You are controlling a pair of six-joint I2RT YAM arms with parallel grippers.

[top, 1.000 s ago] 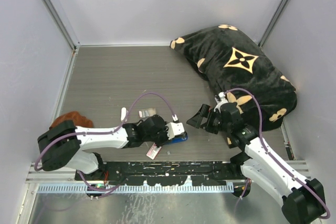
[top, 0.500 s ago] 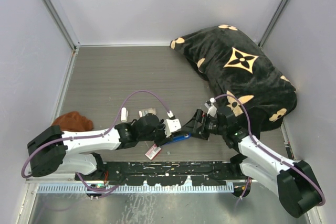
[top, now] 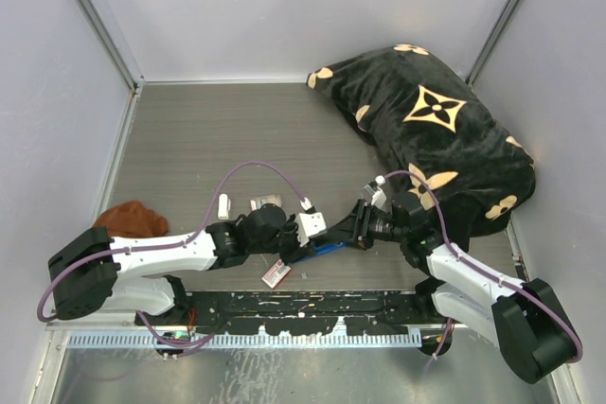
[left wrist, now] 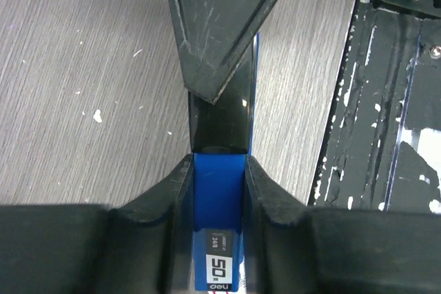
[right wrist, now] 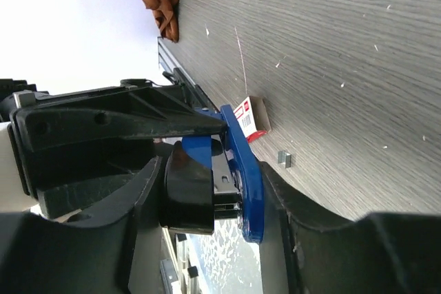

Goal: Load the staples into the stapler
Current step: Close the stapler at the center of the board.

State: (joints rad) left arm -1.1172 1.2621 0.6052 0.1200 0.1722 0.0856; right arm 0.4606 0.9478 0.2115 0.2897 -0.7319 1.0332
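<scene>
The left claw (left wrist: 217,164) pinches the blue stapler (left wrist: 218,201) between its fingers, bracing it for loading. The right claw (right wrist: 212,170) straddles the far end, one jaw on each side, probably to open the top. It grips the stapler.

The top external camera sits above and behind the arm bases and looks steeply down on the whole table (top: 237,130) from far off. The left wrist camera faces the tabletop from very close to the stapler (left wrist: 218,197). The right wrist camera, rolled sideways, skims low across the boards, equally close. All three views share the stapler. The top and right wrist views also share the red-and-white cardboard box (right wrist: 252,118).
</scene>
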